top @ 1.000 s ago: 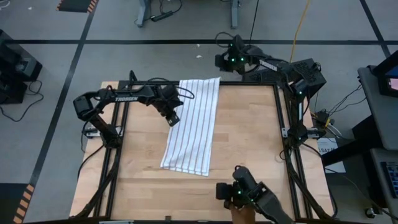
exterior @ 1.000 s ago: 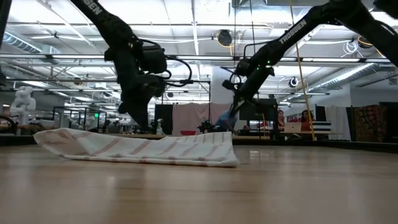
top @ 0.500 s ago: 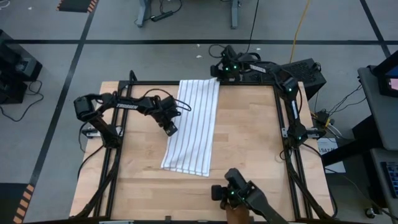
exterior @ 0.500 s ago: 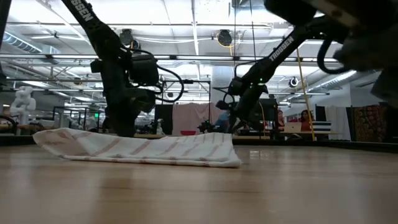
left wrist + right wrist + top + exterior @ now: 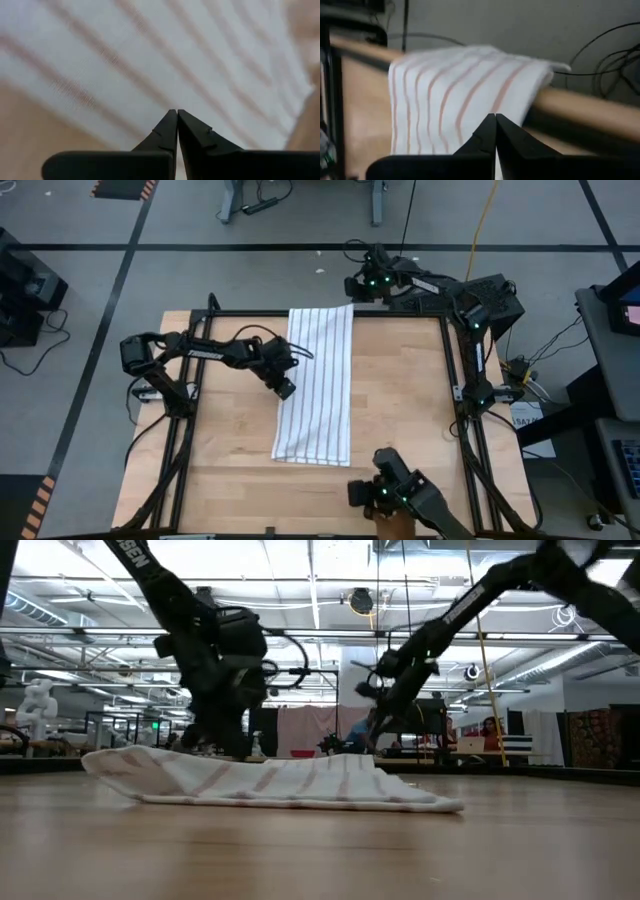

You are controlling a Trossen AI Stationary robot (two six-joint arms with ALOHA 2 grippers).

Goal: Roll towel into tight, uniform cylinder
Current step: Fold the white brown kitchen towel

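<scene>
- The wooden tabletop, framed by black rails, sits on a grey floor.
- The striped towel lies flat and unrolled on it — a long strip running from the far edge, which it overhangs, toward the near side.
- The left gripper is at the towel's left edge, fingers pressed together.
- The right gripper hovers by the towel's far right corner — fingers together, holding nothing.

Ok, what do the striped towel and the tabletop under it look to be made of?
The towel looks like soft woven cloth, matte white with thin dark stripes; it lies limp and its far end droops over the table's far edge. The tabletop looks like light wood, likely joined planks with a smooth low-sheen finish: grain and plank seams show.
</scene>
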